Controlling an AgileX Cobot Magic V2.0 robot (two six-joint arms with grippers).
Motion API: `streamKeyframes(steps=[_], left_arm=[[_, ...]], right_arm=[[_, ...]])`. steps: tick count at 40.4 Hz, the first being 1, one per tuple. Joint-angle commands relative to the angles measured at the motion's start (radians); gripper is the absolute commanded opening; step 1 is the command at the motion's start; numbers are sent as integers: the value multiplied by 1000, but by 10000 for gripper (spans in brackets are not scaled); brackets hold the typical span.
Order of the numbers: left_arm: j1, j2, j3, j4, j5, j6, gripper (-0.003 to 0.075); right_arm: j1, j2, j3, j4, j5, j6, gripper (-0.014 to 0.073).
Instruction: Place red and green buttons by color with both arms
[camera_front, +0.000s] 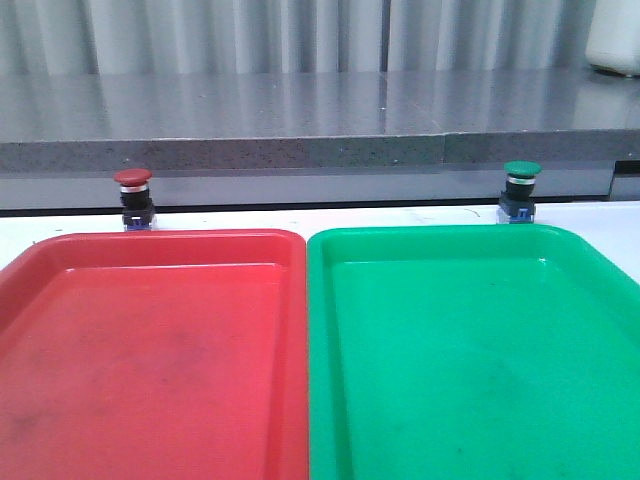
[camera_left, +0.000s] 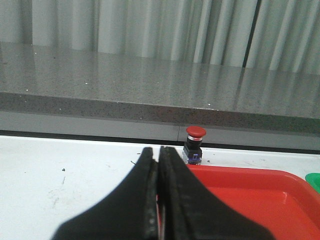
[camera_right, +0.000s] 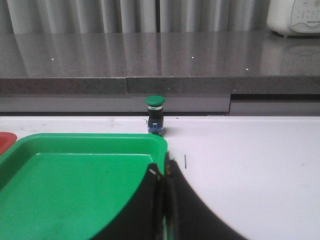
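Observation:
The red button (camera_front: 133, 199) stands upright on the white table just behind the red tray's far rim, left of its middle. It also shows in the left wrist view (camera_left: 194, 144). The green button (camera_front: 520, 190) stands upright behind the green tray's far rim, toward the right, and shows in the right wrist view (camera_right: 155, 115). My left gripper (camera_left: 156, 151) is shut and empty, well short of the red button. My right gripper (camera_right: 162, 169) is shut and empty, over the green tray's corner, short of the green button. Neither arm shows in the front view.
A large red tray (camera_front: 60, 250) lies front left and a large green tray (camera_front: 420, 235) front right, side by side. A grey stone ledge (camera_front: 300, 150) runs behind the buttons. A white appliance (camera_right: 295, 17) stands on the ledge at far right.

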Motion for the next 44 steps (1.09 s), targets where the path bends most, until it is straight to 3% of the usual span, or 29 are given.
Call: streamKeyframes(steps=[1, 23, 30, 39, 44], left_arm=[[-7, -16, 25, -9, -79, 0, -20], [-7, -16, 25, -9, -86, 0, -20], [-7, -16, 20, -9, -137, 0, -20], [-7, -11, -143, -9, -130, 0, -20], [-7, 20, -286, -9, -57, 0, -20]], right_arm=[[-5, -15, -8, -6, -91, -2, -70], [-5, -15, -8, -6, -92, -2, -70], [-5, -15, -20, -3, -151, -2, -70], [-5, -14, -184, -4, -34, -4, -70], [-5, 17, -308, -11, 64, -24, -70]])
